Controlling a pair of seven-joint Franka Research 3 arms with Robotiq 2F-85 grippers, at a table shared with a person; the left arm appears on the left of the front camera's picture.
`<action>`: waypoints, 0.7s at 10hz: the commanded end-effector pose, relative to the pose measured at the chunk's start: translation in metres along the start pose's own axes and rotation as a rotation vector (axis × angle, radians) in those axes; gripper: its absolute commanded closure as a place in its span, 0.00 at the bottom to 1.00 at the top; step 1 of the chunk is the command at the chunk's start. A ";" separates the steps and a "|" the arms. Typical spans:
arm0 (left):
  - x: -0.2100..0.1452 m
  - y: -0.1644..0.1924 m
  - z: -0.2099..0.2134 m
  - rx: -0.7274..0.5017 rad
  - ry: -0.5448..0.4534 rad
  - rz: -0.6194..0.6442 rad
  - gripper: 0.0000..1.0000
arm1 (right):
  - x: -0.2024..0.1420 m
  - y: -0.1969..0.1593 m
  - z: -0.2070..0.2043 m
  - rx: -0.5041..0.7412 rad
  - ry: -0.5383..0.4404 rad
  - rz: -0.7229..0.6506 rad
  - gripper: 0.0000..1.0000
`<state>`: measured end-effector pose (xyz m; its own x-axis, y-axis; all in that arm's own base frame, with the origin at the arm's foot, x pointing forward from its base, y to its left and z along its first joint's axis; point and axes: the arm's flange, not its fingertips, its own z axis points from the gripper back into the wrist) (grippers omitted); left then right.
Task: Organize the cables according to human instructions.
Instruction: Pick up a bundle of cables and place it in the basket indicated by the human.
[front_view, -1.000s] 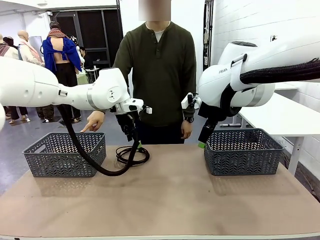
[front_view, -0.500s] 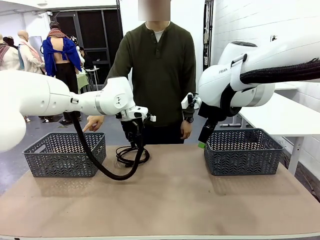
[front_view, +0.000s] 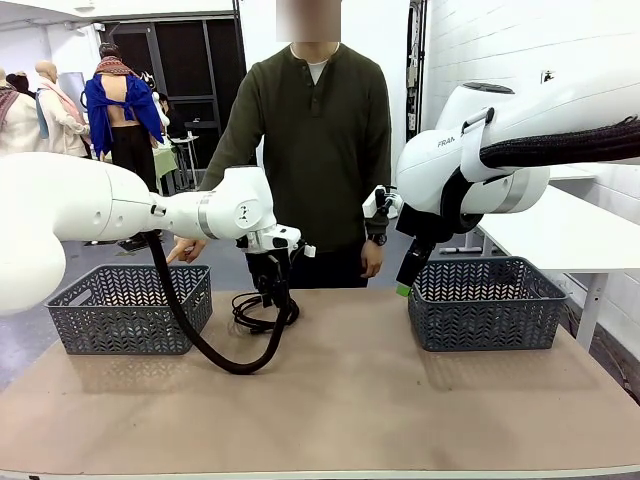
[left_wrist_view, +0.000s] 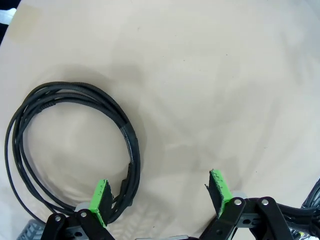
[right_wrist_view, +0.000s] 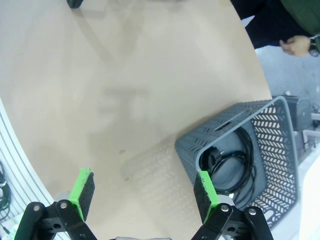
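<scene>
One cable (front_view: 262, 313), a thin black cord wound in a loop, lies on the tan table in front of the person. My left gripper (front_view: 272, 292) hangs open just above it, fingers pointing down. In the left wrist view the loop of the cable (left_wrist_view: 75, 93) lies to the left, its near side running close past one green pad (left_wrist_view: 100, 199) of my open left gripper (left_wrist_view: 160, 195); nothing is between the fingers. My right gripper (front_view: 404, 284) is open beside the right basket. Another coiled cable (right_wrist_view: 234, 164) lies in that basket, off to the side of my right gripper (right_wrist_view: 143, 192).
A grey basket (front_view: 128, 312) stands at the table's left and another grey basket (front_view: 487, 305) at the right. The person's hand (front_view: 182, 250) points toward the left basket. My left arm's thick ribbed hose (front_view: 225, 360) sags above the table.
My left arm has moved right and down, bringing its gripper closer over the cable loop. The right arm has not moved.
</scene>
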<state>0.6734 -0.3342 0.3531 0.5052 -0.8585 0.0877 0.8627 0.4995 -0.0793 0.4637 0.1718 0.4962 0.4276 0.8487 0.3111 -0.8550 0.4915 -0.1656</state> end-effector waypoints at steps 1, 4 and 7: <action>0.018 0.011 0.000 0.026 0.016 -0.061 0.00 | -0.001 0.000 0.000 -0.004 0.011 0.000 0.00; 0.024 0.016 -0.010 0.017 0.030 -0.103 0.00 | -0.001 0.000 0.000 -0.004 0.011 0.000 0.00; 0.029 0.018 -0.020 0.031 0.052 -0.130 0.00 | -0.001 0.000 0.000 -0.004 0.011 0.000 0.00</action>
<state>0.6858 -0.3445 0.3302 0.4137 -0.9074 0.0740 0.9100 0.4096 -0.0642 0.4637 0.1717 0.4962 0.4276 0.8487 0.3111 -0.8550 0.4915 -0.1656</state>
